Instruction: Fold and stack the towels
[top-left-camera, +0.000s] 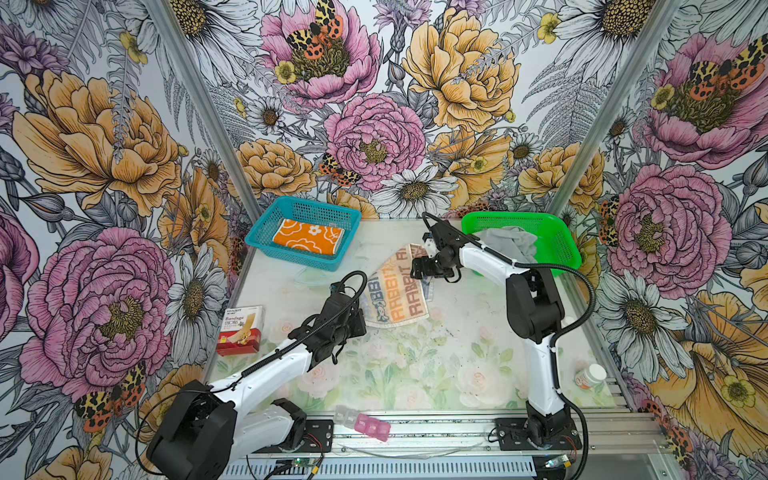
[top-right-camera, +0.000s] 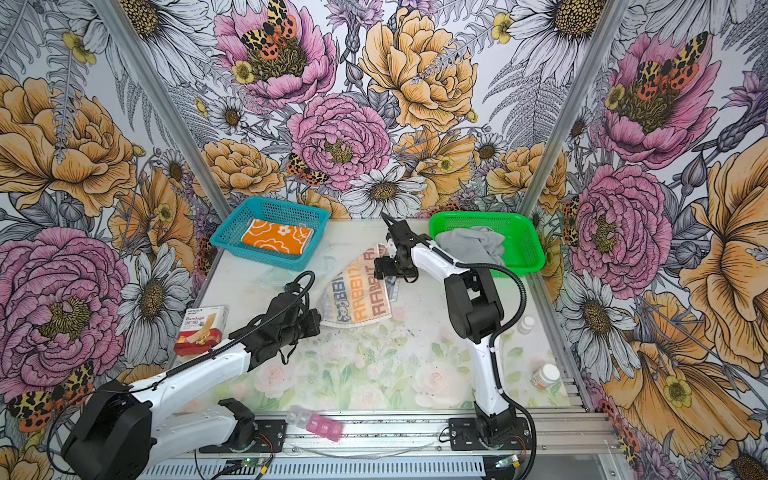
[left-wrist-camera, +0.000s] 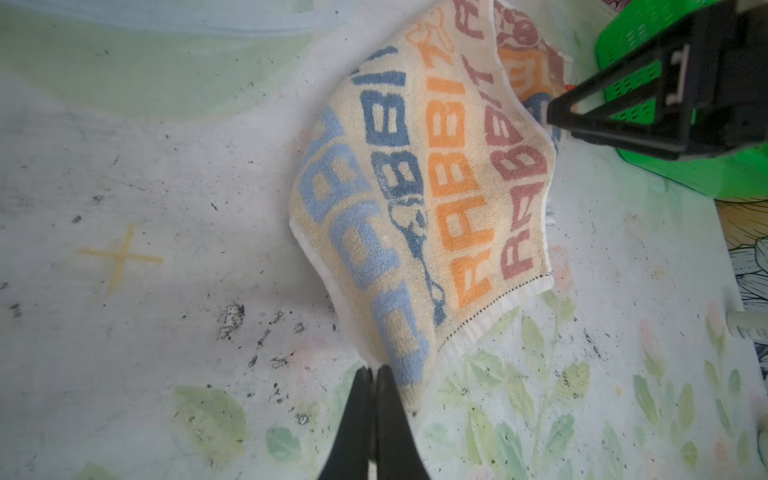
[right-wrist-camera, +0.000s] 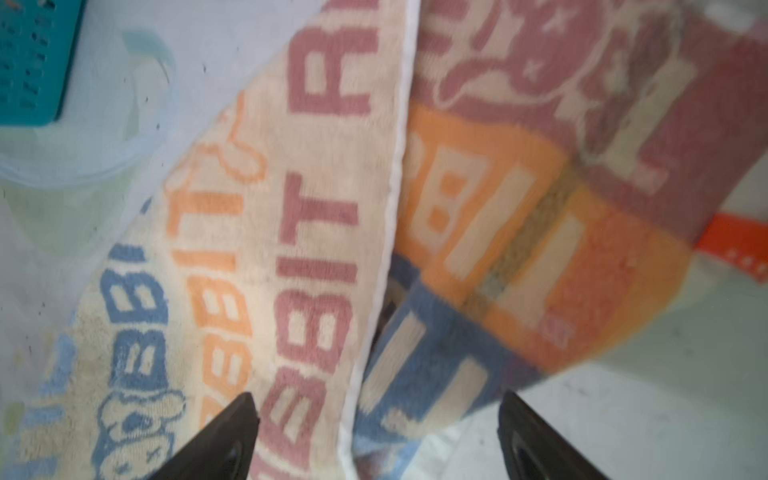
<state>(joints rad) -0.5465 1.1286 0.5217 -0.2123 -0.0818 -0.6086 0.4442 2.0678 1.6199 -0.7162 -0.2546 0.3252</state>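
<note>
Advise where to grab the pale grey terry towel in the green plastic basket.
Probably pinch a raised fold of the pale grey terry towel, straight down from above: it lies crumpled, no corner shows, and walls of the green plastic basket block side approach.

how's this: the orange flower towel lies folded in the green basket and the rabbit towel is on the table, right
Not quite. The orange flower towel lies folded in the blue basket, not the green basket, which holds the grey towel; both top views show it. The rabbit towel is on the table.
</note>
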